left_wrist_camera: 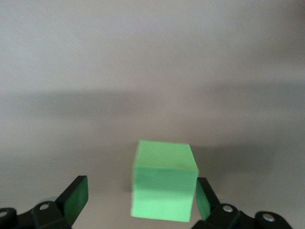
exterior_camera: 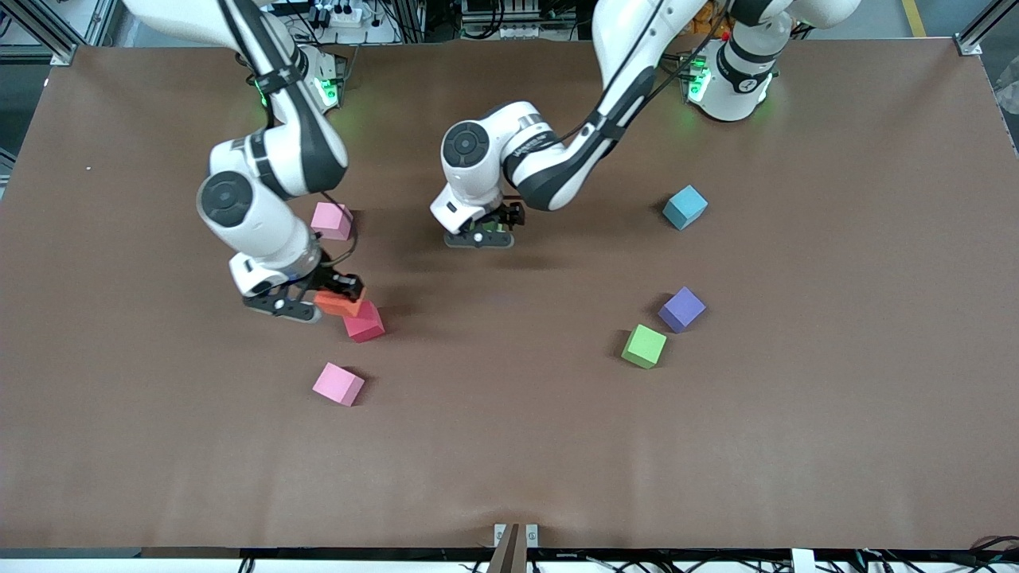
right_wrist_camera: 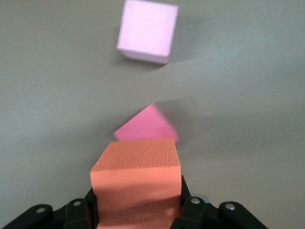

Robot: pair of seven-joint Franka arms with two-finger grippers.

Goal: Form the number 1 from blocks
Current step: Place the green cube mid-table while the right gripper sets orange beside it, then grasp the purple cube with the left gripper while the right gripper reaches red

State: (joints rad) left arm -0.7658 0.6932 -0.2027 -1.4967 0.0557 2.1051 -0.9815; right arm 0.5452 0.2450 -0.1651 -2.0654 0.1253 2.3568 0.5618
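Note:
My right gripper (exterior_camera: pixel 330 304) is shut on the orange block (exterior_camera: pixel 340 303), well above the table, and its corner hides part of the red block (exterior_camera: pixel 365 322). The right wrist view shows the orange block (right_wrist_camera: pixel 136 181) squeezed between the fingers, with the red block (right_wrist_camera: pixel 147 126) just ahead. My left gripper (exterior_camera: pixel 487 232) stands open at mid-table above a light green block (left_wrist_camera: pixel 164 183). Both fingers are above the block, clear of it. The front view hides this block under the hand. A second green block (exterior_camera: pixel 644 345) and the purple block (exterior_camera: pixel 682 309) lie together toward the left arm's end.
One pale pink cube (exterior_camera: pixel 331 220) sits by the right arm's elbow. Another pink cube (exterior_camera: pixel 338 383) lies nearer the front camera than the red block. A light blue cube (exterior_camera: pixel 685 207) lies farther from the camera than the purple block.

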